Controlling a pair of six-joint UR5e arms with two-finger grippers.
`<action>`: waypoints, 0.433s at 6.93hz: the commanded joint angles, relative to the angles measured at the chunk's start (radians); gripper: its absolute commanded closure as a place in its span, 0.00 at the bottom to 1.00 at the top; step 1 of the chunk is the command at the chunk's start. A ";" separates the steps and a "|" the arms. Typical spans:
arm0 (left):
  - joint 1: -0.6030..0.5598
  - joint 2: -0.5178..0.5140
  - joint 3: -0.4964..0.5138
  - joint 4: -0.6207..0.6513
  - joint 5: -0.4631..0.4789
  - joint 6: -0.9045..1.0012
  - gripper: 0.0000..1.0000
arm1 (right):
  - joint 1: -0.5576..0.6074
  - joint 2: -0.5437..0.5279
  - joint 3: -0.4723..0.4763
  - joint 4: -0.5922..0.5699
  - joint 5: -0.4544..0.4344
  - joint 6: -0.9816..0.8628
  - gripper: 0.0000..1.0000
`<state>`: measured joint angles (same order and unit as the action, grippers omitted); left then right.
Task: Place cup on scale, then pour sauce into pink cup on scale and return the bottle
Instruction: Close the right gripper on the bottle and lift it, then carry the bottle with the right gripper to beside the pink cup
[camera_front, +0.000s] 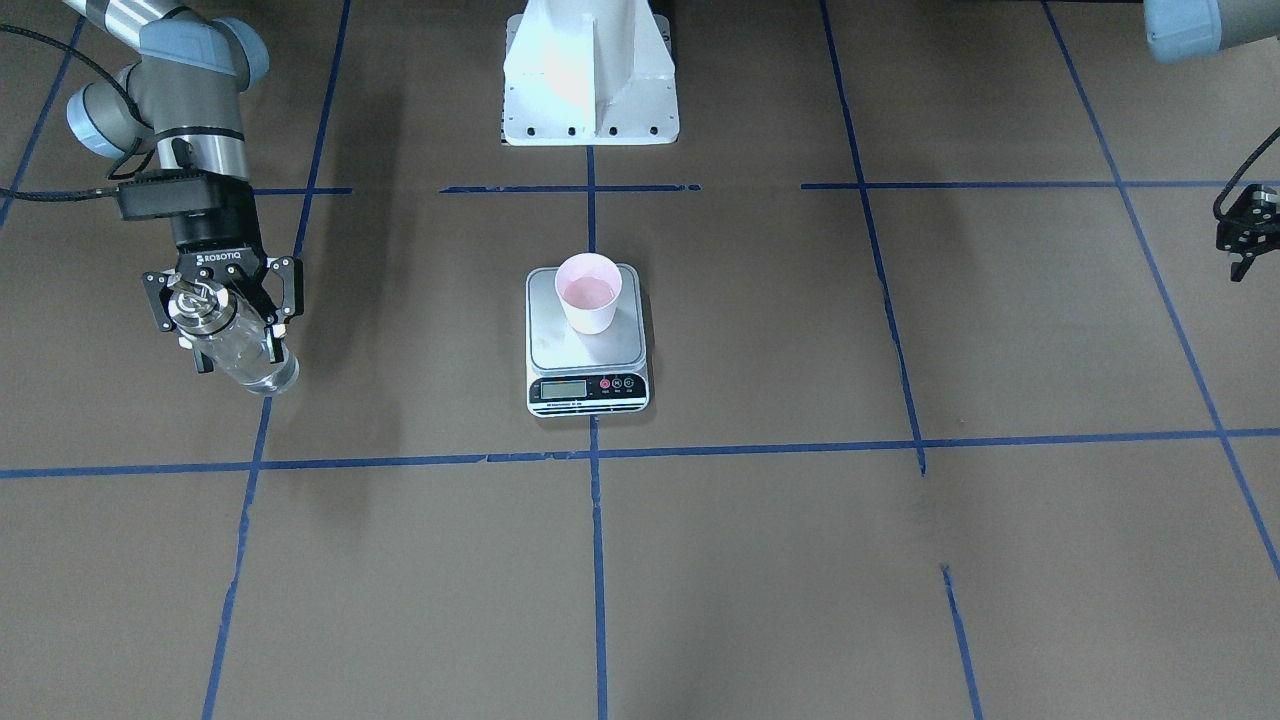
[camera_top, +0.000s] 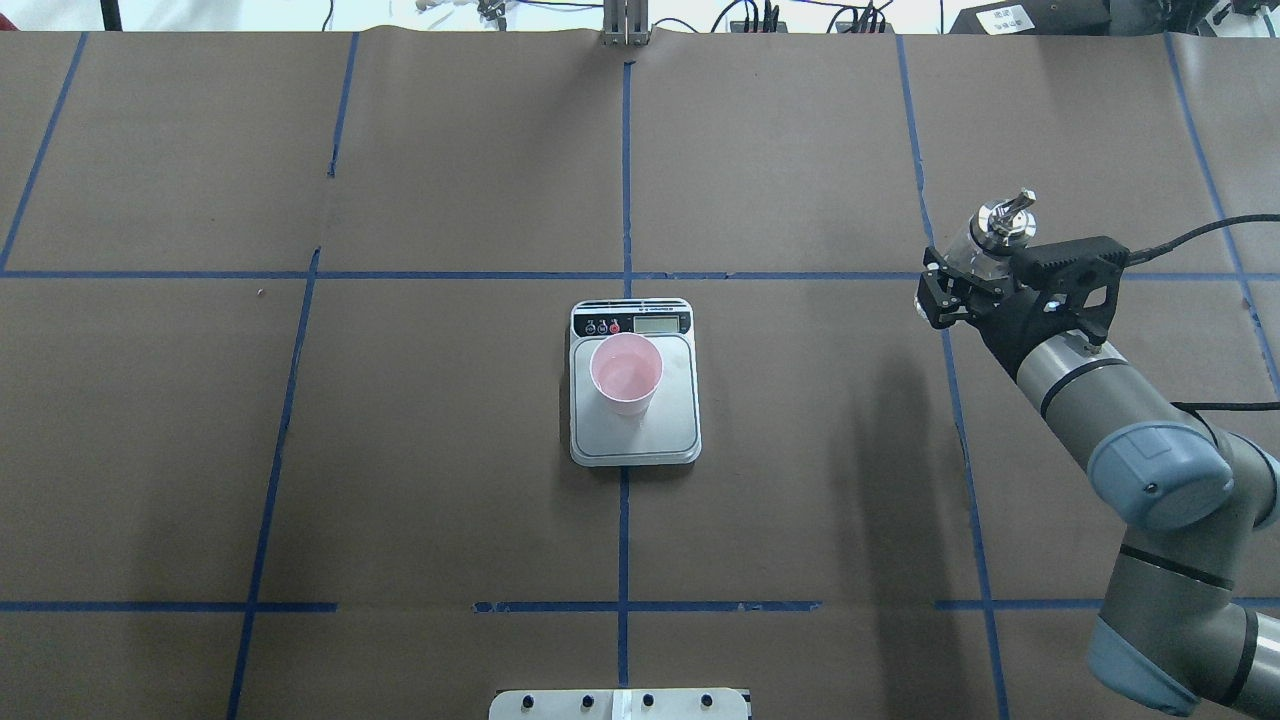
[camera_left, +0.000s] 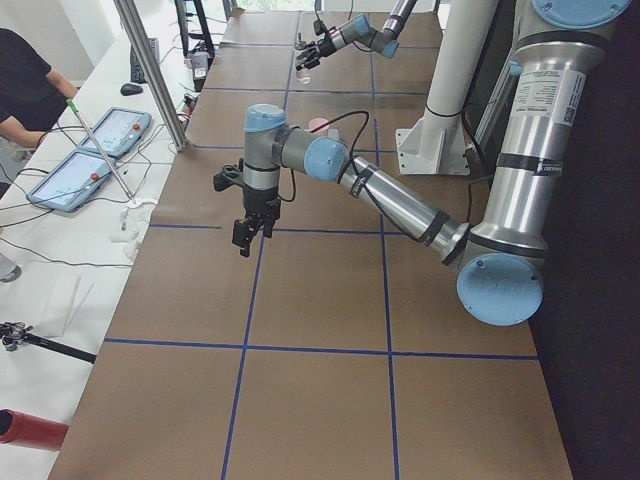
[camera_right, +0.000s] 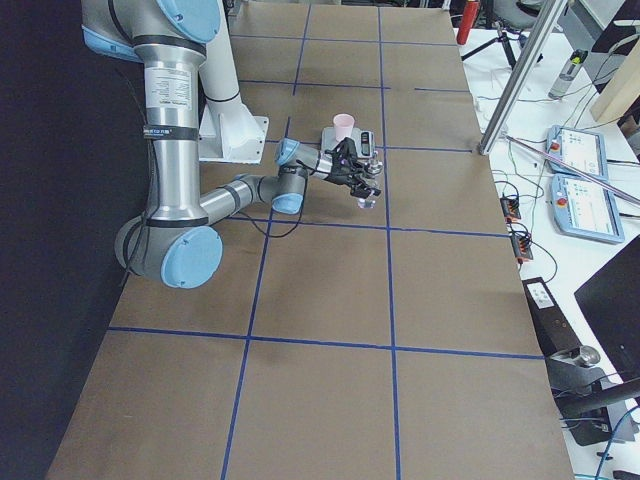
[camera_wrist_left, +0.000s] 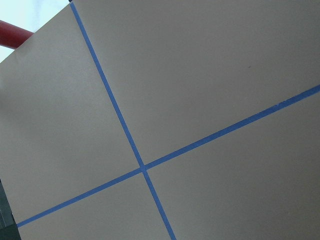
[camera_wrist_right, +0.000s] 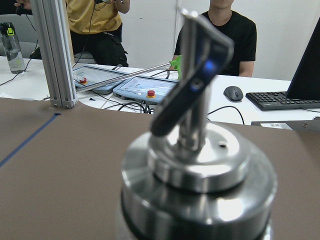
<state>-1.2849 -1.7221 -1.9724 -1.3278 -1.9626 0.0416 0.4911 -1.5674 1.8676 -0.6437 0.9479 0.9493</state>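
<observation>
The pale pink cup (camera_front: 588, 292) stands upright on the steel platform of the scale (camera_front: 560, 345) at the table's middle; both also show in the overhead view, cup (camera_top: 626, 373) and scale (camera_top: 675, 420). My right gripper (camera_front: 222, 322) is shut on the clear glass bottle (camera_front: 250, 360), well to the robot's right of the scale. The bottle is tilted, its silver cap and spout (camera_top: 1005, 222) on top, and the cap fills the right wrist view (camera_wrist_right: 200, 165). Its base is clear of the table. My left gripper (camera_front: 1248, 240) hangs open and empty at the far left.
The white robot mount (camera_front: 590, 80) stands behind the scale. Blue tape lines (camera_top: 623, 500) divide the brown table. An aluminium post (camera_wrist_right: 55, 50), tablets (camera_wrist_right: 145, 89) and seated people are beyond the table's far edge. A red cylinder (camera_left: 30, 428) lies on the side bench.
</observation>
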 joint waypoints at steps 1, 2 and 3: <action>-0.005 0.013 0.001 -0.001 -0.007 0.010 0.00 | 0.018 0.009 0.119 -0.137 0.003 -0.052 1.00; -0.007 0.047 -0.003 -0.010 -0.015 0.014 0.00 | 0.017 0.010 0.125 -0.137 0.000 -0.122 1.00; -0.007 0.082 -0.002 -0.027 -0.022 0.045 0.00 | 0.014 0.024 0.124 -0.148 -0.029 -0.198 1.00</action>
<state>-1.2906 -1.6767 -1.9740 -1.3393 -1.9766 0.0618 0.5063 -1.5549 1.9838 -0.7754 0.9418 0.8332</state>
